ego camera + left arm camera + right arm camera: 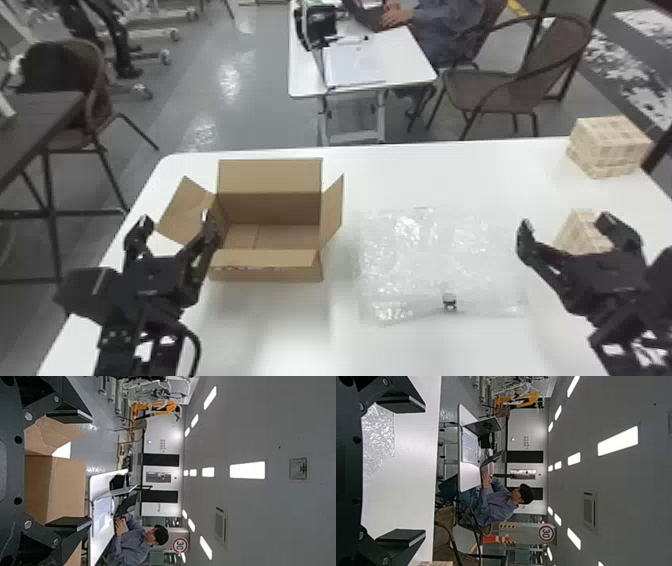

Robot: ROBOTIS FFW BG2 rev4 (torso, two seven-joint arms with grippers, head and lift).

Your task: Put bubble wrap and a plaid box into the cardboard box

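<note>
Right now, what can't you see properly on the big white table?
- Near plaid box, head view: the right gripper covers part.
- Floor of the cardboard box, head view: its near flap hides the closest bit.
- Small dark thing by the bubble wrap, head view: too small to name.
- Plaid blocks, right wrist view: cut off by the edge.

Round red-rimmed sign point(546, 533) reads "30" — it's on the pale background pillar point(524, 535); wall markings point(526, 442) — too small to read.
</note>
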